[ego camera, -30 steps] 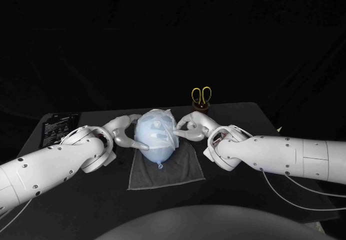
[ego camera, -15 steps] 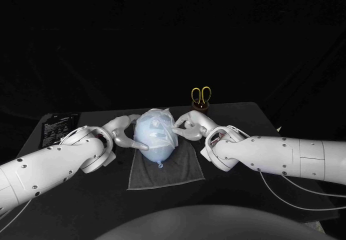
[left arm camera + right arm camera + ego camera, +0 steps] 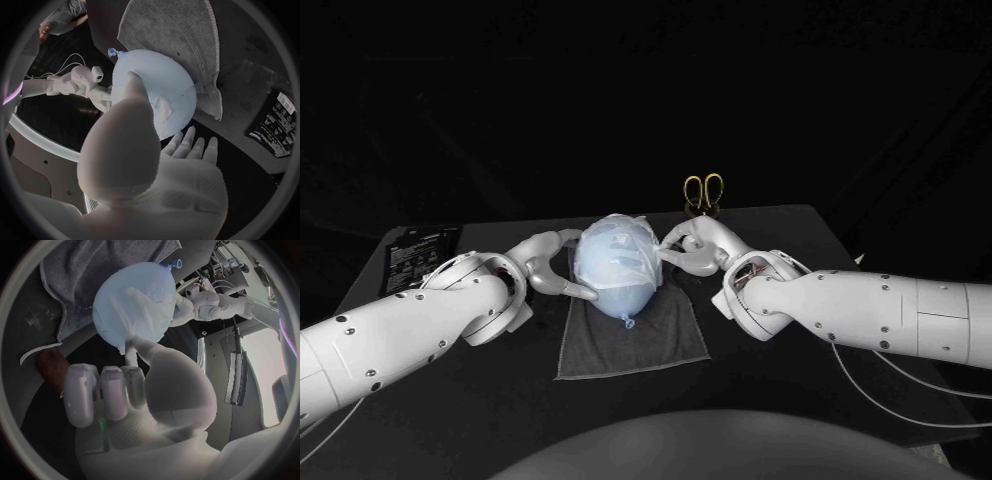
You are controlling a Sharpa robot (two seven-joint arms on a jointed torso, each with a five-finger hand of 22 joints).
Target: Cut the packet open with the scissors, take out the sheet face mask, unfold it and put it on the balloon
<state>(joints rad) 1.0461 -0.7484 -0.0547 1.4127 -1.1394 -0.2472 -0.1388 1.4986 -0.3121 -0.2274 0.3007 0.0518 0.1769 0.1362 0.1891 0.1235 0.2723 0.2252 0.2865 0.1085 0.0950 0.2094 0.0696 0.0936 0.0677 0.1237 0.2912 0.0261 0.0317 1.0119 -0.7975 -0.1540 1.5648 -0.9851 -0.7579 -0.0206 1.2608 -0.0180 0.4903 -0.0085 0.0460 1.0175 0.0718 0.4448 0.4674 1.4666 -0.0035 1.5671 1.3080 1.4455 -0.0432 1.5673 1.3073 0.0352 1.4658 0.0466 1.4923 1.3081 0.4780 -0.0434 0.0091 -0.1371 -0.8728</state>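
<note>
So the balloon (image 3: 620, 293) is pale blue, egg-shaped, sitting in the middle of the frame over a dark grey towel (image 3: 635, 345) on the black surface (image 3: 790, 228), with its little knot pointing down toward the bottom of the frame. The sheet face mask (image 3: 626, 238) is draped over its upper part, thin and see-through white, with a few creases and a loose edge sticking up at the top. The left robot hand (image 3: 554, 265) touches the balloon from the left side of the frame. In the wrist view its thumb lies on top and the other fingers are spread open beside the balloon, so it's not gripping it. The right robot hand (image 3: 691, 242) is against the balloon's upper right, with thumb and index finger pinched together at the mask's right edge and the rest curled in. It looks to be pinching the sheet, not just pressing it flat. The yellow-handled scissors (image 3: 702, 188) stand in a brown holder (image 3: 700, 214) just behind that hand. Compared with half a second ago, the right robot hand has moved to the right, and the knot has lifted a bit and swung slightly right.
</note>
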